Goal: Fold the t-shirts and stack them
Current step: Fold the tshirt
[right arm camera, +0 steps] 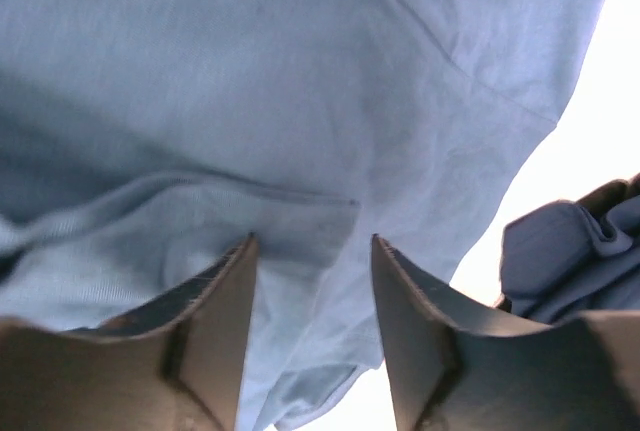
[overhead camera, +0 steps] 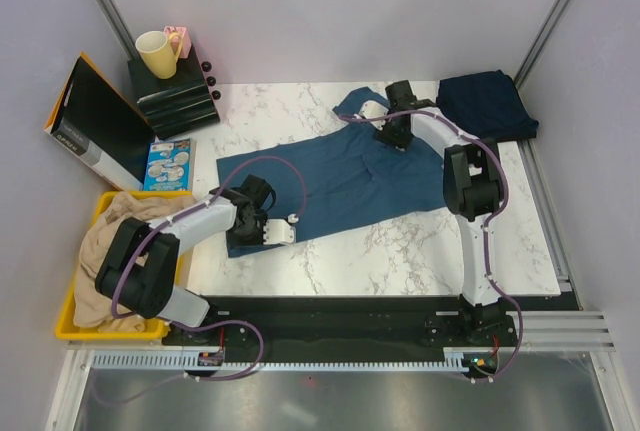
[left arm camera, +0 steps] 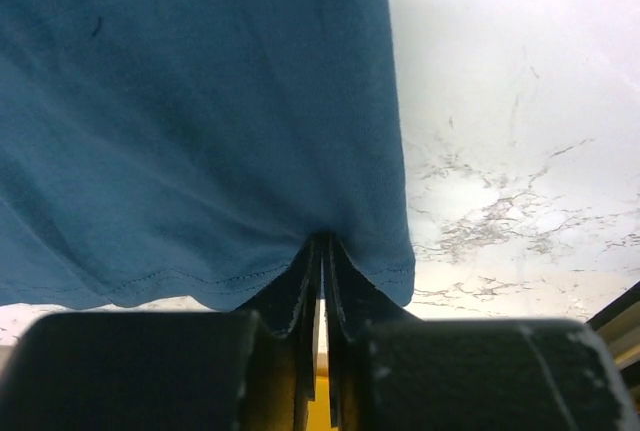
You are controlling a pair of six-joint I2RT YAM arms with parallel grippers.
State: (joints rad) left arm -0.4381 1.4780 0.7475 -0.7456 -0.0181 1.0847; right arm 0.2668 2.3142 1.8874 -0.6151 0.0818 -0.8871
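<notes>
At about 8 o'clock of the marble table (overhead camera: 420, 241), just off its left edge, a yellow bin (overhead camera: 65, 329) is seen with beige cloth (overhead camera: 110, 241) heaped in it. Just right of it, near 7 o'clock, the left gripper (left arm camera: 322, 251) is clenched on the near hem of the steel-blue t-shirt (overhead camera: 340, 176), the cloth being pinched between its closed jaws. This shirt is spread flat across the middle of the table, running from 7 o'clock towards 1 o'clock. At its far end, near 1 o'clock, the right gripper (right arm camera: 312, 241) is held low over the collar and shoulder area with its jaws parted and nothing grasped. The navy t-shirt (overhead camera: 487, 103) is found folded at 2 o'clock on the far right corner, just beyond the steel-blue one. At 10 o'clock a booklet (overhead camera: 168, 164) is laid, and farther back a yellow mug (overhead camera: 157, 53) is set on a black stack (overhead camera: 172, 99).
</notes>
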